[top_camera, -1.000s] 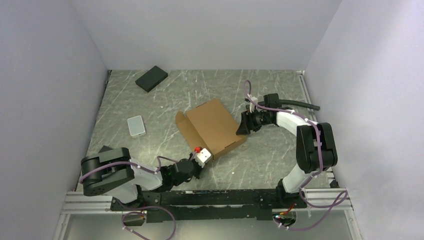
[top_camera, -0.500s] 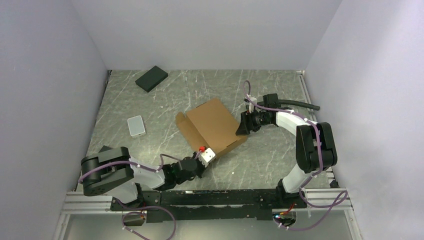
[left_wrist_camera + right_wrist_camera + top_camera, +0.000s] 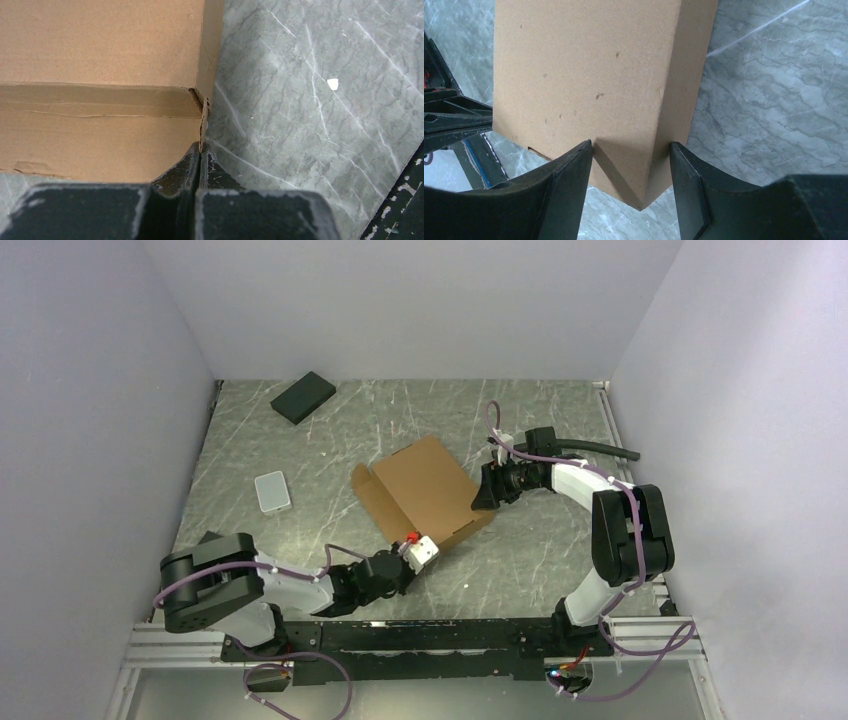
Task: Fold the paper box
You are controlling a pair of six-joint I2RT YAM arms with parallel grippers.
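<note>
Movement since the earlier pictures is confined to your left arm. The left fingers have barely moved and still sit at the nearest corner of the paper box. Your right arm has held its station at the box's right-hand corner. The box has not shifted on the bench. The black pad at the far left and the small pale case lie as before.

Paper box: it rests near the middle of the bench, turned at an angle, with a flap standing out on its left side.

Left fingers: closed tip to tip with no gap. The tips meet directly under the ragged lower end of the thin cardboard edge at the box corner. You cannot tell whether any card is nipped between them. The box wall lies to the left of the tips and bare bench to the right.

Right fingers: set wide apart, astride a corner of the box. One tip lies against the top face and the other against the side wall, and the corner point projects between them. You cannot tell whether they clamp the card or only touch it.
</note>
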